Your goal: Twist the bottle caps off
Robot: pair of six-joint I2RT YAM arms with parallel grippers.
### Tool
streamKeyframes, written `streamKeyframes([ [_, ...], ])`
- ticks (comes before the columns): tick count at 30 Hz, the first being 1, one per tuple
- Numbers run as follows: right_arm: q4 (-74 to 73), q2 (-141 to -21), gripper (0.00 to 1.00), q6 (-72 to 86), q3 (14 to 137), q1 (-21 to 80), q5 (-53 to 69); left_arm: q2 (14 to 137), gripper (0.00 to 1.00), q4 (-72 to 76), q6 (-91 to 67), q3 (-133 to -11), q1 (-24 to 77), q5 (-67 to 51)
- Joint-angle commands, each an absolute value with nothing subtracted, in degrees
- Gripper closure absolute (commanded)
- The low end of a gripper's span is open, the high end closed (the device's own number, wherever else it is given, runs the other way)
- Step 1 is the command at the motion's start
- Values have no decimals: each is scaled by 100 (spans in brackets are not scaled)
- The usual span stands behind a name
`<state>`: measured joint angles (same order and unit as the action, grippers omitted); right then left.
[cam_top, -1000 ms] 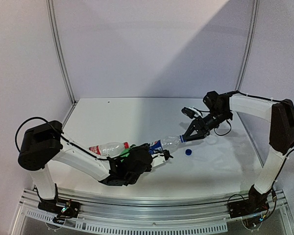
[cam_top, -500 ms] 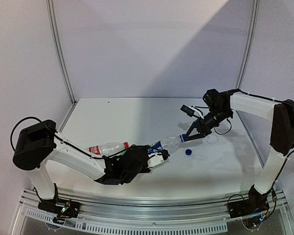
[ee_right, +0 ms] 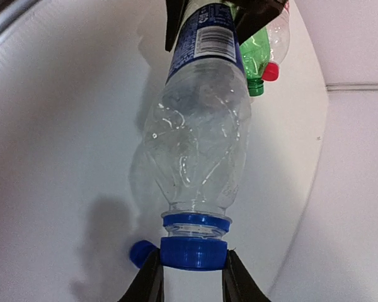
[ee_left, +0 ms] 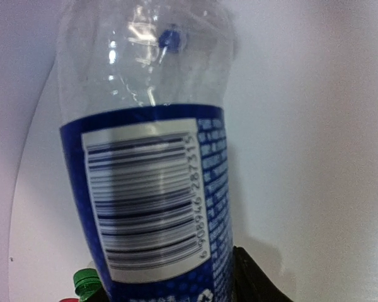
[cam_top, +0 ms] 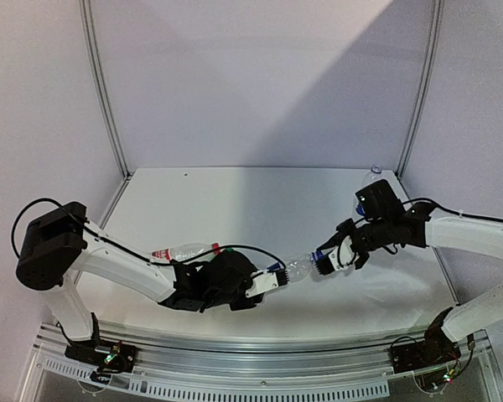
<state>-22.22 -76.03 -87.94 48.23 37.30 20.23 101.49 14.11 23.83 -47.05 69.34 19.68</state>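
A clear bottle with a blue label [cam_top: 295,269] [ee_right: 198,145] [ee_left: 157,201] lies slanted between the arms. My left gripper [cam_top: 264,283] is shut on its labelled lower half; one dark finger [ee_left: 255,282] shows beside the label. My right gripper [cam_top: 329,258] [ee_right: 194,267] is shut on its blue cap [ee_right: 195,251], one finger on each side. A loose blue cap [ee_right: 140,253] lies on the table just beside it. Behind lie a green bottle [ee_right: 255,56] with a green cap [ee_left: 87,282] and a red-labelled bottle [cam_top: 180,252] with a red cap [ee_right: 270,72].
Another clear bottle [cam_top: 373,173] stands at the back right behind my right wrist. The white table [cam_top: 235,201] is walled at the back and sides, with metal posts [cam_top: 105,92] at the back corners.
My right arm has swung down and toward the front, and its gripper has shut on the blue cap. The held bottle has moved nearer the front with the left gripper.
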Motion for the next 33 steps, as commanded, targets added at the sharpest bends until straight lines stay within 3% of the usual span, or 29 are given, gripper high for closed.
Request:
streamKeyframes([
  [1,-842,-7200,88,-10532,4187,3853,1143,9959,54,1398,2420,-4861,6864,1086],
  [4,-160,-6798,89,-11114,3660,3860,987,9886,54,1311,2345,-4852,6794,938],
  [9,2264,-6534,94,-11784,2494,3859,887,9642,54,1302,2108,-4778,6612,348],
  [12,2794,-6524,79,-11663,2339,3859,1008,9513,54,1295,2010,-4734,6524,109],
  [22,312,-5911,30,-10377,3085,3698,587,9253,55,1547,1976,-4596,6495,997],
  [33,-1526,-5494,28,-8124,3509,2580,2171,9114,54,1957,1976,-4448,6491,2074],
])
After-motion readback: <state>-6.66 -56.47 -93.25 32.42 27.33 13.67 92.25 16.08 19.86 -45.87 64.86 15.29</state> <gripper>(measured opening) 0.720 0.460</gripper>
